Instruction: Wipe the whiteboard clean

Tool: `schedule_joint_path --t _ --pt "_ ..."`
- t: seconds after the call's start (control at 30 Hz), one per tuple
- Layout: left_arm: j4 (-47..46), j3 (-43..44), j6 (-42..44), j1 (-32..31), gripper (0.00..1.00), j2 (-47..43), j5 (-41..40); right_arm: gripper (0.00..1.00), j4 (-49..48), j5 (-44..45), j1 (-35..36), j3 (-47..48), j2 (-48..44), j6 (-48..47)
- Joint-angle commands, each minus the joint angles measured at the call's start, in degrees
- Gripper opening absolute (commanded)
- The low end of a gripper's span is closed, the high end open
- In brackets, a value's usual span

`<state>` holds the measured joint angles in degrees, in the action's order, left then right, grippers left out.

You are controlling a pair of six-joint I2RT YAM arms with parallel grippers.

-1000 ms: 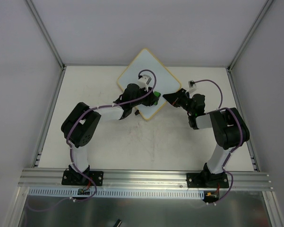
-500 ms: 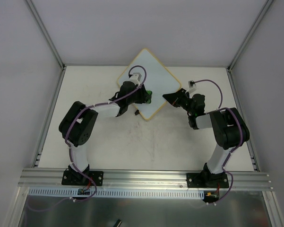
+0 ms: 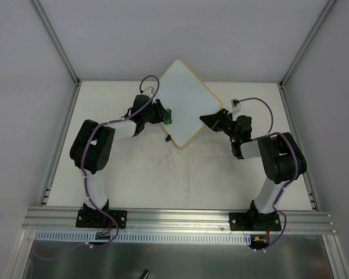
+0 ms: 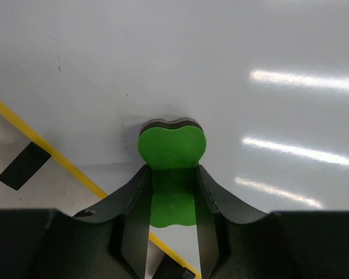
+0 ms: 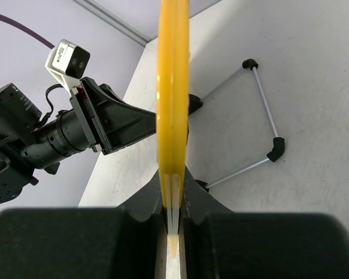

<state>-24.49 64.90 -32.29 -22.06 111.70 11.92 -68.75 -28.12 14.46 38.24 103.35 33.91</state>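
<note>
The left gripper (image 4: pixel 171 174) is clamped on a green eraser (image 4: pixel 172 148). Its two dark fingers pinch the narrow waist of the block, and the rounded front end sticks out past the tips, pressed against the whiteboard (image 4: pixel 220 70). From above, this gripper sits over the board's left portion, near the edge that carries the black clips (image 4: pixel 23 165).

The right gripper (image 5: pixel 173 195) is closed tight on the yellow rim of the board, seen edge-on in its own camera. In the overhead view it holds the board's right corner. The board sits as a diamond at the far middle of the table (image 3: pixel 133 174), its far corner reaching past the table's back edge, so it looks tilted up rather than lying flat.

To wipe well, I judge that the eraser's felt face should stay flat on the surface, with steady, light pressure and overlapping strokes from the clip edge toward the held corner. The right arm needs to brace firmly, since a propped board may flex or swing under the push. Going too far toward the rim risks catching the clips or slipping off the edge.

The stretch of board in the left wrist view looks clean — only light reflections and a few faint specks, no marker lines. No brand, label or readable writing shows on the eraser or the board.
</note>
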Motion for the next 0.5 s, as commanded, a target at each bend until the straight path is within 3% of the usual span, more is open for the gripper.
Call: schedule_joint_path --t 0.0,0.47 --pt "9.02 -0.74 -0.31 -0.79 0.0 4.32 -0.5 0.0 -4.02 -4.84 1.36 -0.09 -1.66 -1.83" --pt "11.13 -1.71 2.59 -0.35 0.0 -1.13 -4.63 0.0 -4.2 -4.84 1.36 -0.18 -1.75 -1.83"
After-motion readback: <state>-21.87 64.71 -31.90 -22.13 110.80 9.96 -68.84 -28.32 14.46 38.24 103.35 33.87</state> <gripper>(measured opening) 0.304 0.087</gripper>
